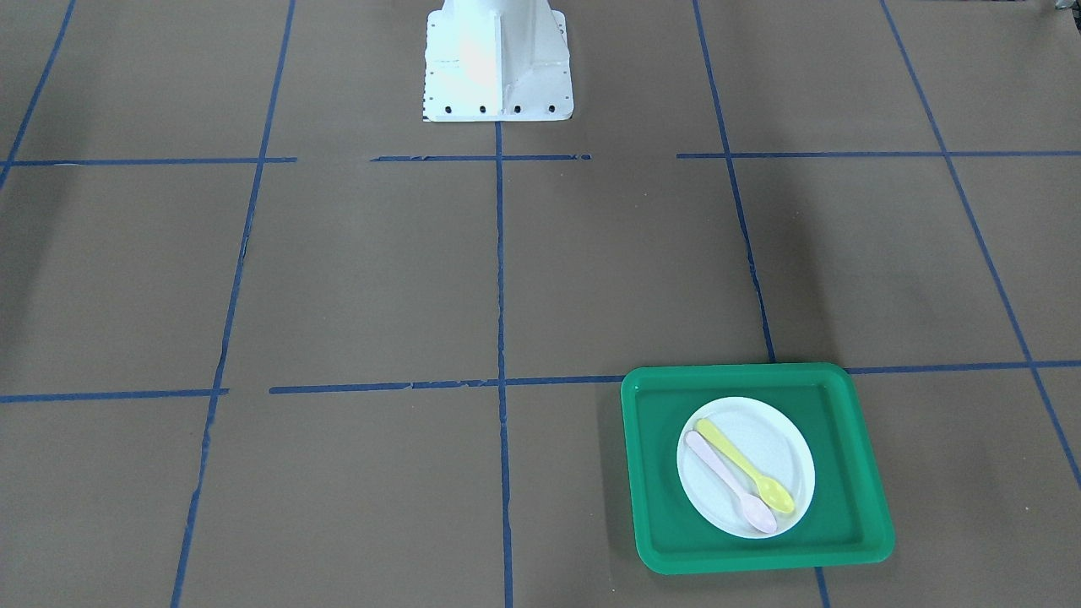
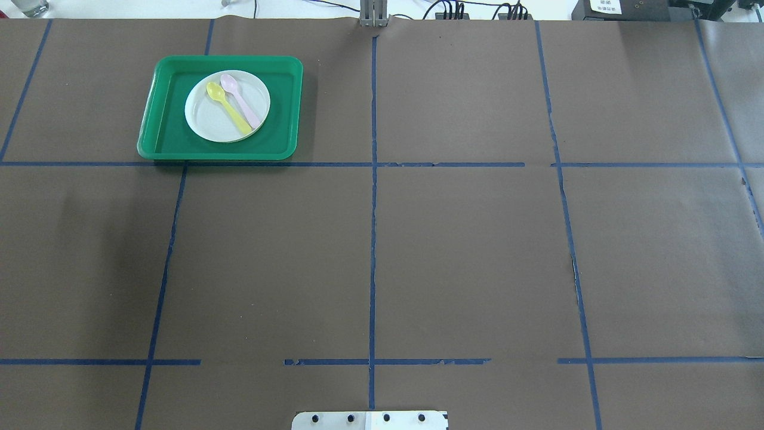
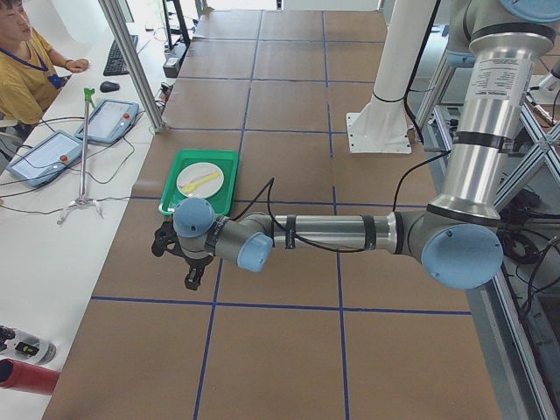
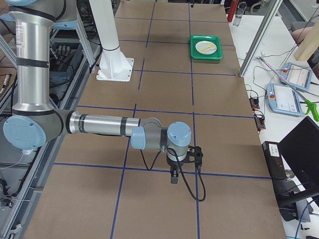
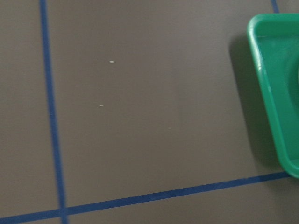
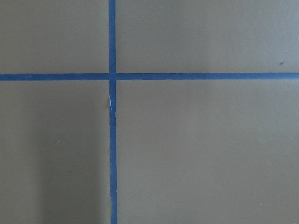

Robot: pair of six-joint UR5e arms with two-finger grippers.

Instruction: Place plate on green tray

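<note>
The white plate lies flat inside the green tray, a little off its middle. Both show in the overhead view, plate and tray, at the far left of the table. A yellow spoon and a pink spoon lie on the plate. My left gripper hangs above the brown table just short of the tray; it is open. My right gripper hangs over the table far from the tray; it is open. The left wrist view catches only the tray's rim.
The brown table cover carries a grid of blue tape lines. The robot's white base stands at the near edge. A person, tablets and a small stand are beside the table's far side.
</note>
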